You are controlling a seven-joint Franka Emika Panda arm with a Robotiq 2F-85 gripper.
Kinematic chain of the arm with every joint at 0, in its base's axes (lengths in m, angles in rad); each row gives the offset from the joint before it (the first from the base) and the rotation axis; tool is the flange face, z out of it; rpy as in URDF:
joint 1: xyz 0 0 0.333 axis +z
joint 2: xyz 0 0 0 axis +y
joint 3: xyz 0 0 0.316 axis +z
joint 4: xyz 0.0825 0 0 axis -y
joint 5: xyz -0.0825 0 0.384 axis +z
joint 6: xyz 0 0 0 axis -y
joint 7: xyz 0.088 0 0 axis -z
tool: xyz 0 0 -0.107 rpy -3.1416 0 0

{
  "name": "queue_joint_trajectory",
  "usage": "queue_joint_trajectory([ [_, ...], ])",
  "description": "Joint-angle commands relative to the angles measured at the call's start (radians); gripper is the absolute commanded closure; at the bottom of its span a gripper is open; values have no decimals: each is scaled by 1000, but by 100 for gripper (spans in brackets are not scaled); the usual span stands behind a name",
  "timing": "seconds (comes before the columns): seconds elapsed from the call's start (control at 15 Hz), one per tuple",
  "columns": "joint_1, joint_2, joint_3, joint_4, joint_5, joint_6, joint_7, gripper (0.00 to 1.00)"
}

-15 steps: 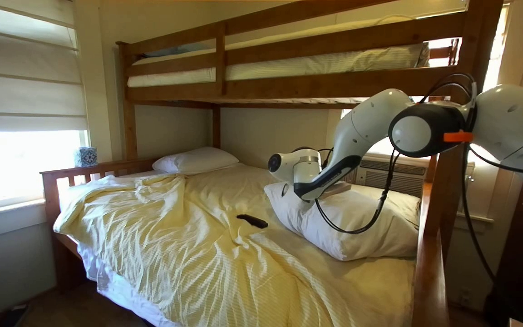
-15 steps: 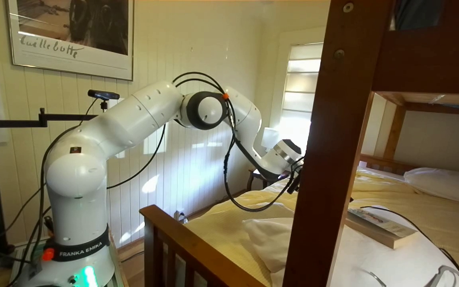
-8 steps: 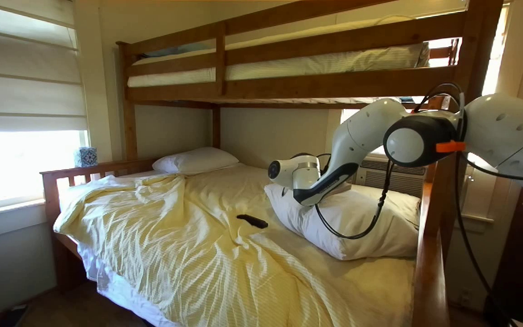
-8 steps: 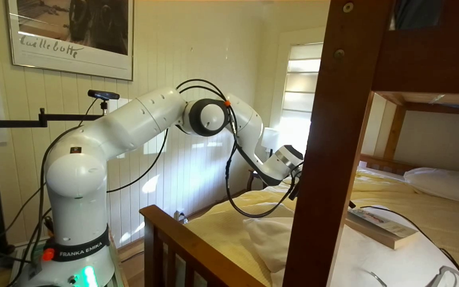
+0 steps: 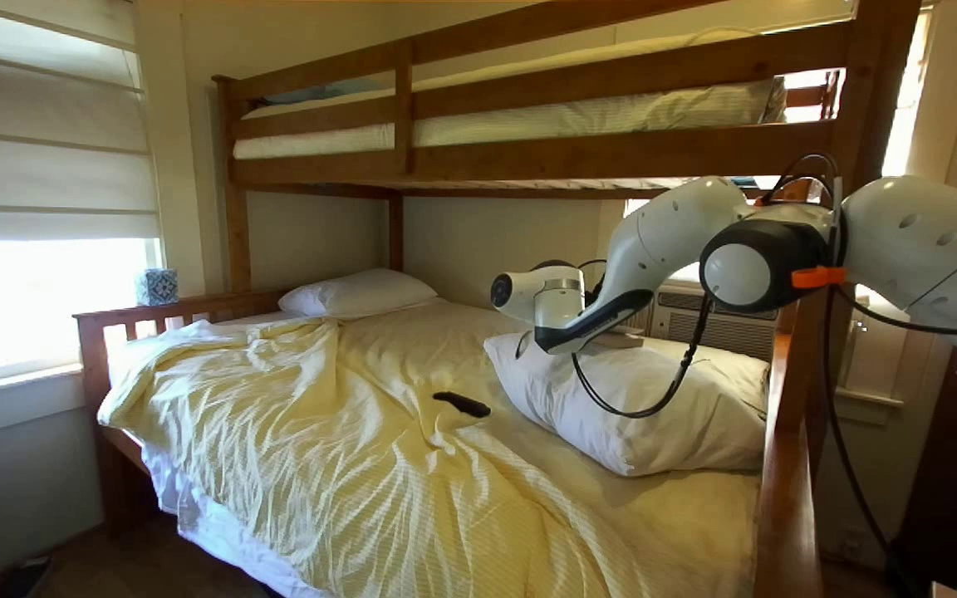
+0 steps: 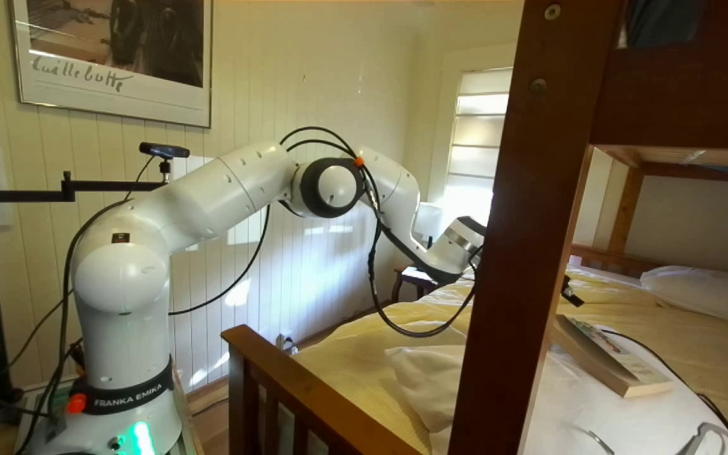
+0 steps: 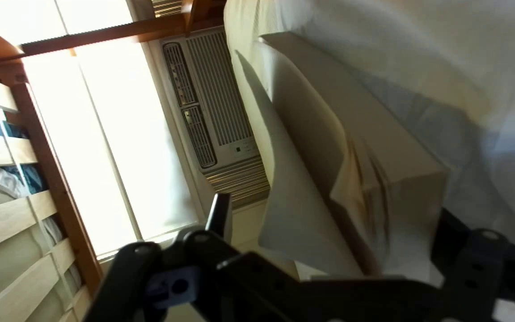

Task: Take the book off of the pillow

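The book [image 7: 400, 147] sits on the large white pillow [image 5: 653, 415]. In the wrist view its cover and some pages fan away from the thick page block. My gripper [image 7: 334, 222] is open around the book's near end. One finger [image 7: 220, 217] stands apart from the loose cover; the opposite finger [image 7: 447, 235] is at the book's pillow side, and whether it touches is hard to tell. In an exterior view the book [image 6: 617, 363] lies tilted, partly hidden by the bedpost, with a dark gripper part just beyond it. The arm hides most of the gripper in the other view of the bed.
A bedpost [image 6: 528, 221] and a wooden end rail [image 6: 320, 392] stand close to the arm. The upper bunk [image 5: 528, 154] is overhead. A black remote-like object [image 5: 462, 404] lies on the bed, and a flatter pillow [image 5: 358, 293] rests at the far end.
The arm first dipped, then the wrist rose slightly and tipped. The book has shifted a little, its far end now higher. A gripper part now shows more clearly beyond the bedpost.
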Motion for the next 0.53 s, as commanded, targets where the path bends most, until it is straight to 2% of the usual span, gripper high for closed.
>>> queue_joint_trajectory([
  [0.0, 0, 52, -12, 86, 1, -36, -13, 0],
  [0.4, -19, 114, 9, 114, 45, -38, -30, 0],
  [0.47, -21, 118, 8, 114, 48, -33, -22, 25],
])
